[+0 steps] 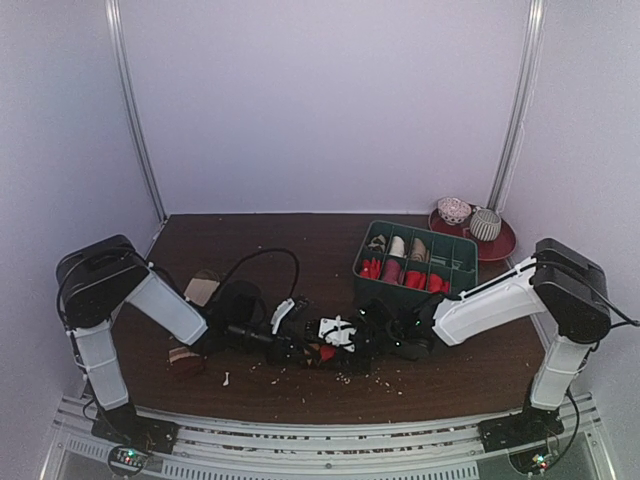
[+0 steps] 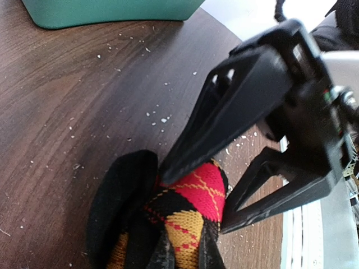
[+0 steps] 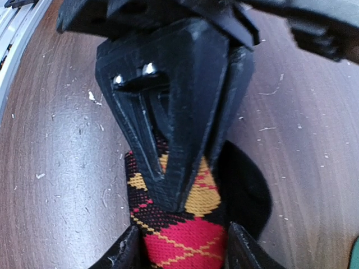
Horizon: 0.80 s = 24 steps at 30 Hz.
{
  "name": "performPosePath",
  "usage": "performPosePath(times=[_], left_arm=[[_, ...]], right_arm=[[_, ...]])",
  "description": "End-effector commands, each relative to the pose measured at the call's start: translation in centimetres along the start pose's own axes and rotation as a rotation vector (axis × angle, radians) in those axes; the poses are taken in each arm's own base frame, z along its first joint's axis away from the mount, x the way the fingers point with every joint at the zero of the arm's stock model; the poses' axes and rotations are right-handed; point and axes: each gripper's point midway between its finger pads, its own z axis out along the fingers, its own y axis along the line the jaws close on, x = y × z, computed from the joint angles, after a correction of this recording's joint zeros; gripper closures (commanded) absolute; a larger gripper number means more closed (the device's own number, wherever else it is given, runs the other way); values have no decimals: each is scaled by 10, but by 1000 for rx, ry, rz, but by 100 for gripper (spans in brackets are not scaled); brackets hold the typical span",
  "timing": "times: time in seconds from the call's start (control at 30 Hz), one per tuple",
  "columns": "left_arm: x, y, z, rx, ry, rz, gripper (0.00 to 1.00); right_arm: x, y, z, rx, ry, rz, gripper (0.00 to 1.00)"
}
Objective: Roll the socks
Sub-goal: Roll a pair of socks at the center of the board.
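black knit crossed with red, orange and yellow diamonds: the argyle sock [image 2: 190, 193] sits bunched on the dark wood-grain table [image 2: 67, 112], front centre, between the two arms.

left: left gripper [image 2: 185, 253] is still partly open, with the sock between its tips.

right: right gripper [image 3: 185, 249] has its jaws roughly half apart, one on each side of the same bundle, fabric filling the gap. squeezing or only straddling, i cannot tell.

step, as i read it: mid-roll, with one end between the left's tips and the right placed to turn the bundle. the roll looks loose and lumpy, far from done.

next move calls for a firm clamp by the right, then winding toward the left's end without dragging the sock out of the left's jaws.

materials: the sock is soft knit and slumps — no shape of its own. the fingers [image 2: 235, 112] are hard matte black plastic, tapered wedges. the table is smooth, dotted with pale crumbs [image 2: 162, 119]. further right is a green bin [image 2: 112, 11], rigid-walled.
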Motion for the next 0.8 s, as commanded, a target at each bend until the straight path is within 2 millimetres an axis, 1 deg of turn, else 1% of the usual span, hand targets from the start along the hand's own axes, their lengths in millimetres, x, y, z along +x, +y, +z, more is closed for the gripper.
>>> performPosePath(times=[0.0,0.07,0.1,0.2,0.27,0.3,0.33,0.37,0.4,0.47,0.57,0.6,0.67,0.77], left_arm=[[147,20,-20,-129,436,-362,100],[148,19,-20,-120,441,-363,100],[148,19,-20,-118,441,-361,100],[148,19,-19,-109,436,-351,100],[139,18,-17,-99,410,-312,100],[131,17,-17,-94,387,-278,100],[121,16,-17,-98,358,-239,91],[107,15,-19,-109,318,-187,81],[92,14,-21,-122,277,-126,76],[56,11,-32,-181,172,10,66],[18,-3,-53,-212,18,195,55],[8,-10,-58,-209,-30,249,52],[-4,-20,-66,-201,-96,330,48],[-12,-29,-67,-172,-140,389,41]], right_arm=[[19,9,16,-40,57,-1,47],[28,13,20,-52,80,9,48],[32,15,22,-60,89,15,50],[35,22,24,-101,104,40,61],[36,30,25,-152,132,72,68],[37,34,24,-179,146,89,69],[40,38,23,-209,167,113,70],[42,43,21,-239,190,138,72],[45,47,19,-269,214,166,73],[53,57,14,-328,262,214,73],[62,69,7,-412,305,310,73],[65,70,7,-430,321,347,73],[72,71,7,-458,372,414,73],[81,76,6,-499,458,494,73]])
